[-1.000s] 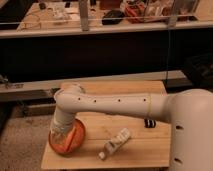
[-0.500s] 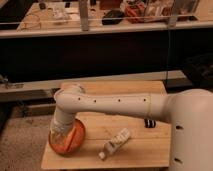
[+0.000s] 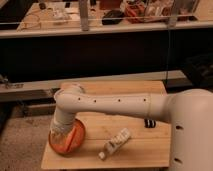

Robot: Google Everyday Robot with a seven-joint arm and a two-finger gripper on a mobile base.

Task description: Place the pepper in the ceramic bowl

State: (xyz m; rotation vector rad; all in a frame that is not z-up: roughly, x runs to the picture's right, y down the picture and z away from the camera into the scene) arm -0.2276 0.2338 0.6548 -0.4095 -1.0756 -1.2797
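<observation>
1. The white, cylindrical robot arm [image 3: 115, 104] reaches leftward across the light wooden surface [image 3: 130, 150] and bends down at its elbow near the surface's left side.
2. The pincer [image 3: 61, 134] hangs at the end of that downward link, directly over the wide, shallow, round orange ceramic bowl [image 3: 67, 140], which sits at the front-left corner of the surface.
3. Whether the pincer grips anything cannot be told, since the wrist covers it.
4. The slim orange-red pepper cannot be picked out apart from the orange of the bowl; it may be in the pincer or already lying in the dish, and the view does not settle which.
5. A white bottle [image 3: 115, 143] lies on its side on the surface, just right of the bowl and apart from it; a small dark object [image 3: 149, 123] rests farther right, close under the arm.
6. Judged step: the placing itself, with the pincer positioned above or within the bowl.
7. Judged next move: letting go of the pepper inside the rim if it is held, then a straight lift of the wrist, clear of the bowl's edge and of the bottle beside it.
</observation>
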